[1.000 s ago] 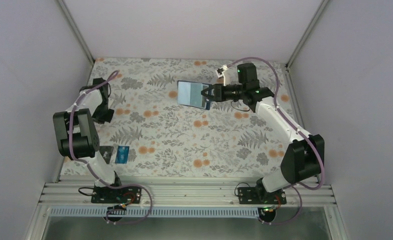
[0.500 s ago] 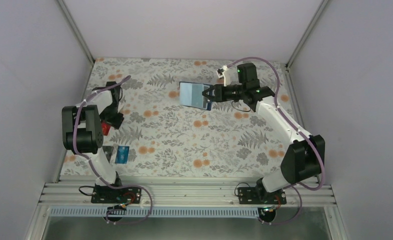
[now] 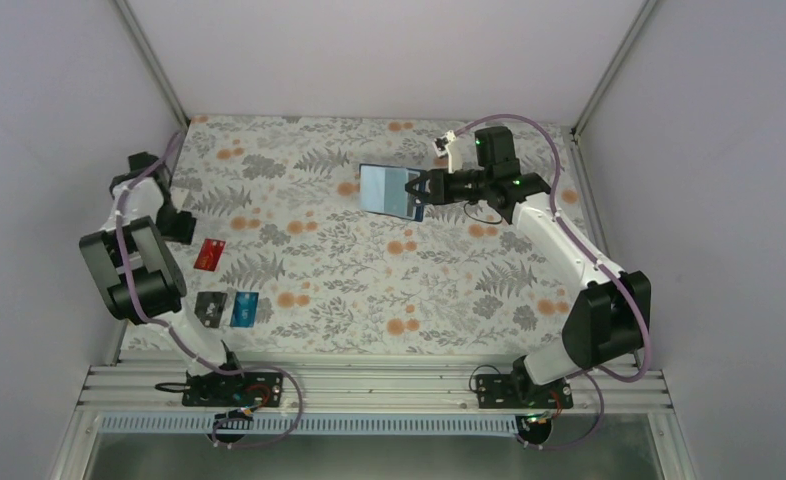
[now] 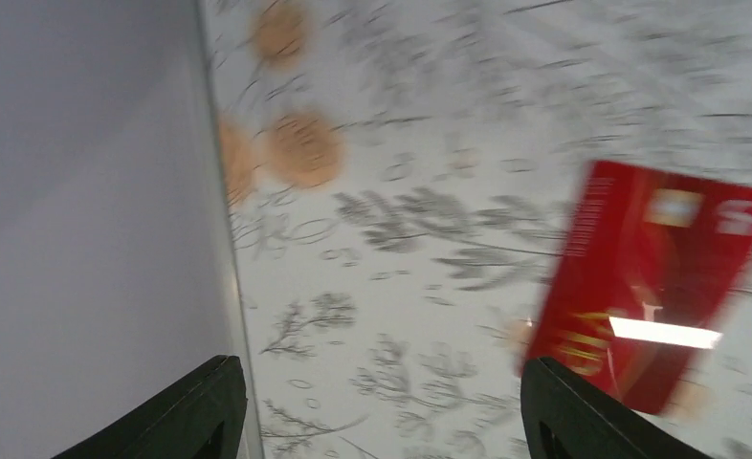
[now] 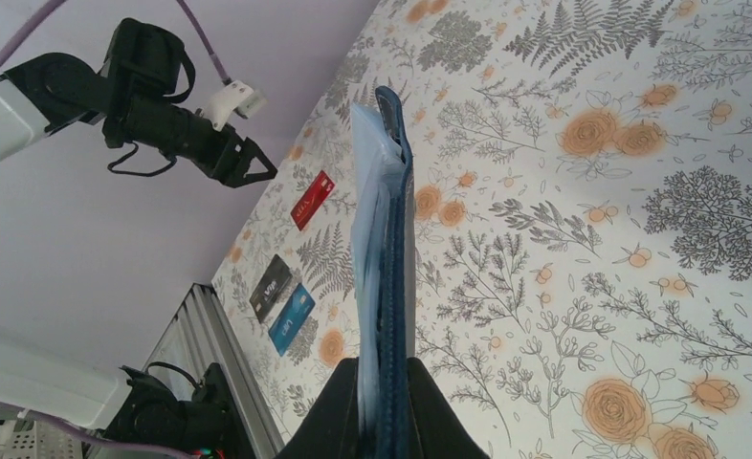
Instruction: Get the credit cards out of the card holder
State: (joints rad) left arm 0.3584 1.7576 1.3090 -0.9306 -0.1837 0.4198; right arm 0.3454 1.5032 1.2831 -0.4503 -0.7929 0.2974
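Observation:
The navy card holder (image 3: 387, 190) hangs above the far middle of the table, and my right gripper (image 3: 416, 193) is shut on its right edge. In the right wrist view the card holder (image 5: 387, 239) stands edge-on between the fingers of that gripper (image 5: 384, 382). A red card (image 3: 210, 255) lies flat at the left. A black card (image 3: 207, 307) and a blue card (image 3: 245, 309) lie side by side near the front left. My left gripper (image 3: 179, 230) hovers open just left of the red card (image 4: 654, 287), with nothing between its fingers (image 4: 210, 406).
The left enclosure wall (image 4: 85, 239) is very close to the left gripper. An aluminium rail (image 3: 369, 385) runs along the table's near edge. The floral tablecloth (image 3: 389, 290) covers the table.
My left gripper has opened, left the red card on the table and drawn back toward the left wall. The right gripper and card holder have stayed put.

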